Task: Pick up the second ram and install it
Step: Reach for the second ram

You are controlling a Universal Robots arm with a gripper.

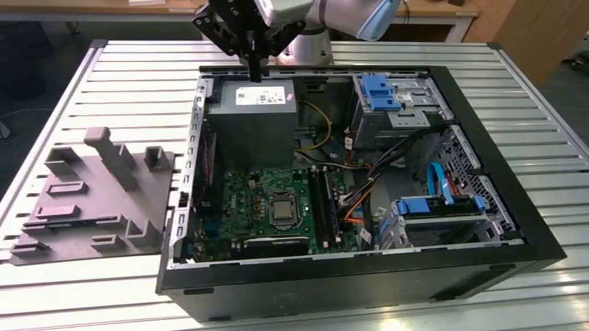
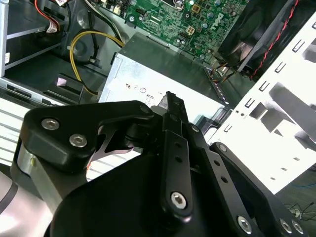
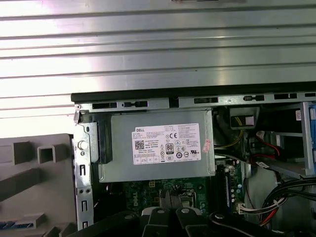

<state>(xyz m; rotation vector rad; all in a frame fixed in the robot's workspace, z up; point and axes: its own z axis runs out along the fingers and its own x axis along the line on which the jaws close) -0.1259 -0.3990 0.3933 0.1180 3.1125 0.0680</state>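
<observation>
My end effector (image 1: 255, 74) hangs pinched closed and empty over the power box (image 1: 250, 121). I think the second ram (image 3: 12, 225) lies in the grey holder (image 1: 87, 203), nine o'clock from the case (image 1: 368, 279), not picked up yet.

Bright even light, glare on the slatted table (image 3: 148, 49), computer case (image 1: 322, 293) interior shadowed

Slatted alu table (image 1: 110, 76); wood desk (image 1: 92, 8) behind, dark floor (image 1: 27, 62).
</observation>
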